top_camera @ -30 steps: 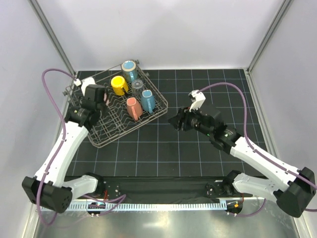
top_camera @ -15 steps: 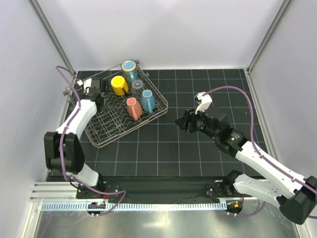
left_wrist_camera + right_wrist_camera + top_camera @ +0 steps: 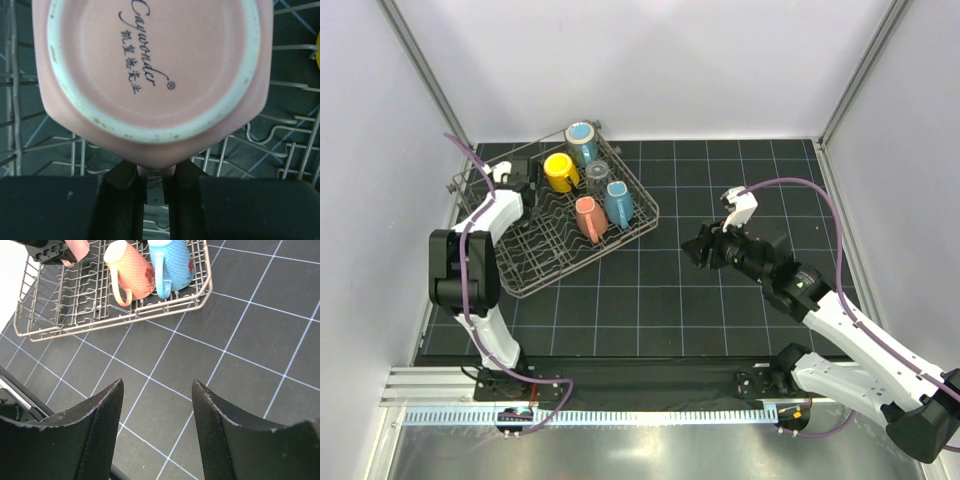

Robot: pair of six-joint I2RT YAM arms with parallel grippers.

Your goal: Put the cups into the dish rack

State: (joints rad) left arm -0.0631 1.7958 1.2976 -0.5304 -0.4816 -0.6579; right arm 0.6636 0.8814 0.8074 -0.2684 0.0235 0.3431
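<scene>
A salmon-pink cup (image 3: pixel 150 75) fills the left wrist view bottom-up, its white foot ring and printed mark showing. My left gripper (image 3: pixel 152 172) is shut on the cup's handle, over the far left part of the grey wire dish rack (image 3: pixel 620 236). The right wrist view also catches this cup (image 3: pixel 77 247) at its top edge. In the rack lie a second salmon cup (image 3: pixel 588 217), a blue cup (image 3: pixel 617 203), a yellow cup (image 3: pixel 560 172), a clear tumbler (image 3: pixel 597 171) and a light blue cup (image 3: pixel 582 135). My right gripper (image 3: pixel 692 250) hovers open over the mat, right of the rack.
The black gridded mat (image 3: pixel 720 320) covers the table. Grey walls with metal corner posts close in the left, back and right sides. Purple cables loop from both arms. The rack's near left part holds only bare tines.
The left arm has lowered the pink cup toward the rack's left part. The right gripper has drifted a little to the right, still open.
</scene>
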